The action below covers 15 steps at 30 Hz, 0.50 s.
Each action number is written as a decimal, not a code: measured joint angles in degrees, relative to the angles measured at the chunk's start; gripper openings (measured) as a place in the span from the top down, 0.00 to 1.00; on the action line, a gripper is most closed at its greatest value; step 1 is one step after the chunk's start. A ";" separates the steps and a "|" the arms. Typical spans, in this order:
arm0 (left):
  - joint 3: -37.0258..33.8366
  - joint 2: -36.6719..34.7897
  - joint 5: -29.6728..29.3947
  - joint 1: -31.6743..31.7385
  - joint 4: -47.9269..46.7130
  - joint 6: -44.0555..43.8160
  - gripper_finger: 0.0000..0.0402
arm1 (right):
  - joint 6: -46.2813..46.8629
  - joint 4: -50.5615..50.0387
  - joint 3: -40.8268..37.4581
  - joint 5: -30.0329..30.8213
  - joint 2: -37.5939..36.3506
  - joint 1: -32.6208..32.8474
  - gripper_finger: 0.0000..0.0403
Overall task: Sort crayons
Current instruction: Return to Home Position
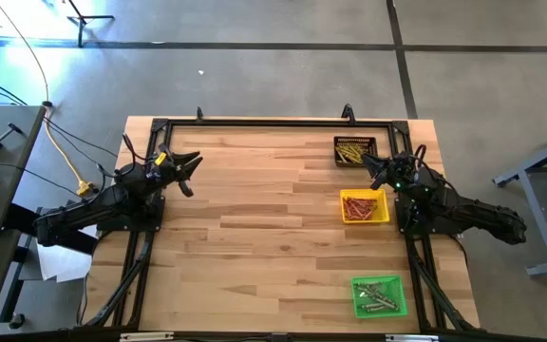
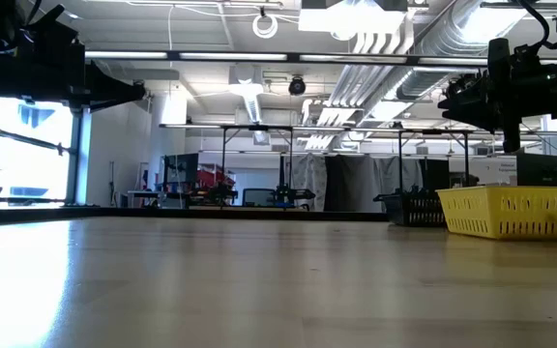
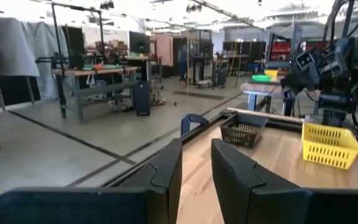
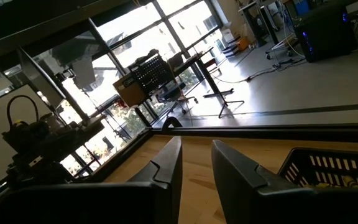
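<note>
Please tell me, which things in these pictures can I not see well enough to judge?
1. High view: the crayons in the green tray are too small to count.
2. Low view: the yellow tray's wall hides its contents; the green tray is outside this picture.
3. Right wrist view: the black tray is cut off by the edge, and the right claw covers part of it.

Wooden table (image 1: 254,237), black tray (image 1: 338,152), yellow tray (image 1: 365,220), green tray (image 1: 356,296)
</note>
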 joint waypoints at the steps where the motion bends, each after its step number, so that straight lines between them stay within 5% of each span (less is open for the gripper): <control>1: 0.00 0.00 -0.02 0.00 -0.46 0.00 0.81 | 0.00 0.01 0.00 0.00 0.00 -0.01 0.82; 15: 0.00 0.00 -0.02 -0.02 -1.76 0.00 0.81 | 0.00 0.01 0.00 0.00 0.00 -0.02 0.82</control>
